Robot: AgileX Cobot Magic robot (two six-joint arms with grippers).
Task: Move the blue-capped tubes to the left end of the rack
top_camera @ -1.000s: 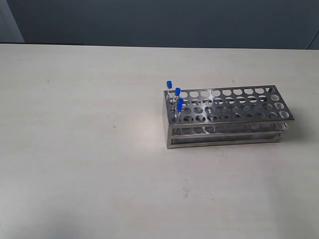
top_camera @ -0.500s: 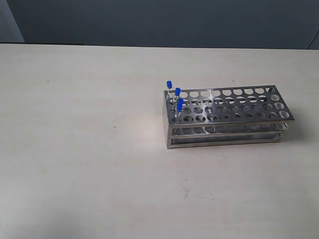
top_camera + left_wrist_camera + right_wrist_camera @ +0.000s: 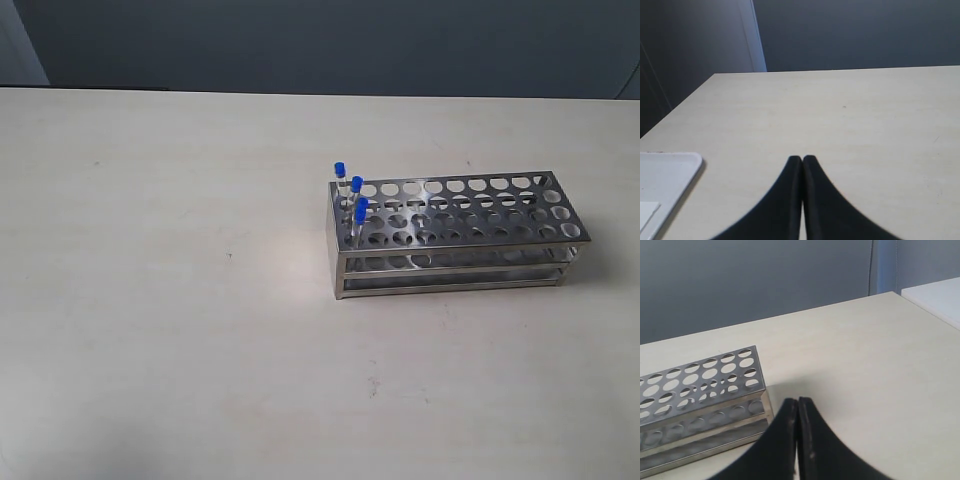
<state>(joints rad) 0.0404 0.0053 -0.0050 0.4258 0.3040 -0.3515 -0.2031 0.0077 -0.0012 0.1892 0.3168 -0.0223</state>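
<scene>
Since blue-capped tubes (image 3: 356, 185) tilt at the left end of the rack (image 3: 450, 264), with left pincer (image 3: 802, 159) and right pincer (image 3: 798, 401) pressed closed, empty, any re-approach could knock them.

A lab bench: a steel test-tube rack (image 3: 455, 232) with capped tubes (image 3: 357, 208) on a plain table (image 3: 180, 300).

blue-capped tubes (image 3: 356, 201) at rack (image 3: 455, 235) left end (three)
</scene>
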